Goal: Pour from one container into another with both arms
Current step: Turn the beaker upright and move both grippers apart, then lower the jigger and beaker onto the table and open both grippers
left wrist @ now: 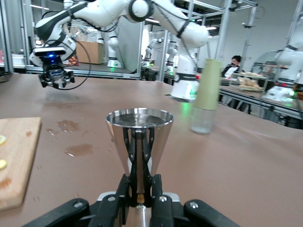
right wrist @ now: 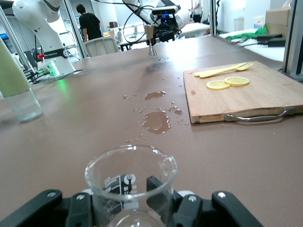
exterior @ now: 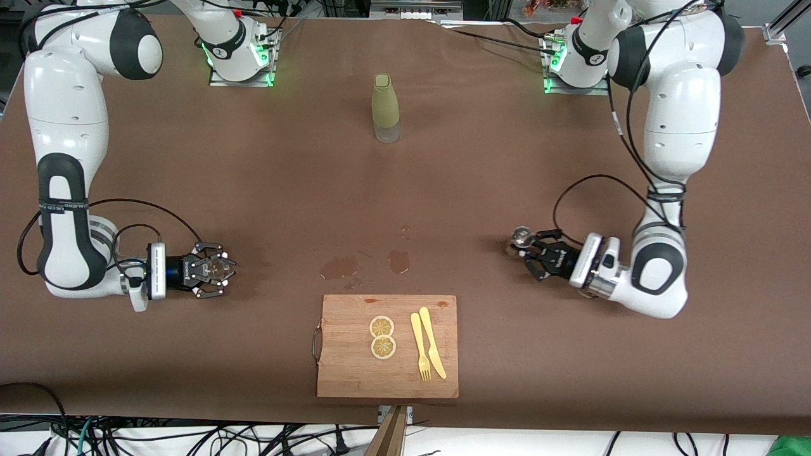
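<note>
A brown table (exterior: 253, 164) carries two white robot arms, their bases along its far edge.

The left pincer (exterior: 529, 250) hangs low over the table toward the left arm's end, clenched around the narrow waist of a small shiny steel hourglass-shaped jigger (left wrist: 139, 137). The jigger stands upright in the grip, its upper cone open to the top; in the left wrist view liquid seems to fill it near the rim. From the front its round mouth (exterior: 523, 237) shows at the pincer's tip.

The right pincer (exterior: 215, 269) hangs low over the table toward the right arm's end, grasping a tiny clear glass cup (right wrist: 130, 182) with a pouring lip, held upright. Printed markings show on the glass but cannot be read.

Between the two pincers, wet puddles (exterior: 364, 263) lie on the table. Just nearer the front camera than the puddles sits a wooden cutting board (exterior: 355, 373) with a metal handle. On it lie two lemon slices (exterior: 382, 337) and, beside them, a pale yellow plastic fork (exterior: 419, 348) and knife (exterior: 432, 342).

A tall olive-green bottle with a clear base (exterior: 385, 107) stands upright, well apart from everything, near the arms' bases.

A black band on the right arm carries white lettering, too small to read.
</note>
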Motion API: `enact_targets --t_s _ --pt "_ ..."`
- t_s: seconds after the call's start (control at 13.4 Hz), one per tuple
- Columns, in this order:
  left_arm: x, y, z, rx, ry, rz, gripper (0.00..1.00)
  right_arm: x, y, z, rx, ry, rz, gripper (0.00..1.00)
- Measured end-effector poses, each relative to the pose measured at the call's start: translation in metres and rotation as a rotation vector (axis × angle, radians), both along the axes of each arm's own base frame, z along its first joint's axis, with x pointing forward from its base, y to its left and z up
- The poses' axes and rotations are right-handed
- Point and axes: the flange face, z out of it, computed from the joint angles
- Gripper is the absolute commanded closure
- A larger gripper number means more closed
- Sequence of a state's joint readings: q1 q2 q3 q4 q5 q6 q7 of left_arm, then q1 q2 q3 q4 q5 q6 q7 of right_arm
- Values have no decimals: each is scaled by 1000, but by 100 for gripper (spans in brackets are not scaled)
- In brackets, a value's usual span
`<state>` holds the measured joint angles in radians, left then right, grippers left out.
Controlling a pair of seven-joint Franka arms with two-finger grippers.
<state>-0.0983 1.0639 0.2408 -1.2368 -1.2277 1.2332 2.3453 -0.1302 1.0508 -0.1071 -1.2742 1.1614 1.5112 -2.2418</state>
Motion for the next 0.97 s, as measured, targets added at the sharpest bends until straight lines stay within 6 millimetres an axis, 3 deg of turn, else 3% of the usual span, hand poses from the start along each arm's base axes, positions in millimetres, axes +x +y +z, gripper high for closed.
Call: enact_targets --t_s 0.3,0.45,0.67,0.97 --pt "-14 77 -8 -4 -28 -14 100 -8 -8 -22 47 -66 -10 72" --pt "-21 104 -15 -4 -21 -1 100 -11 -8 -32 66 -85 -15 72" --pt "-26 132 -23 15 -15 13 100 -13 -10 -39 68 -92 -15 72" --pt "-31 146 -34 16 -15 20 100 -24 -22 -35 105 -57 28 72"
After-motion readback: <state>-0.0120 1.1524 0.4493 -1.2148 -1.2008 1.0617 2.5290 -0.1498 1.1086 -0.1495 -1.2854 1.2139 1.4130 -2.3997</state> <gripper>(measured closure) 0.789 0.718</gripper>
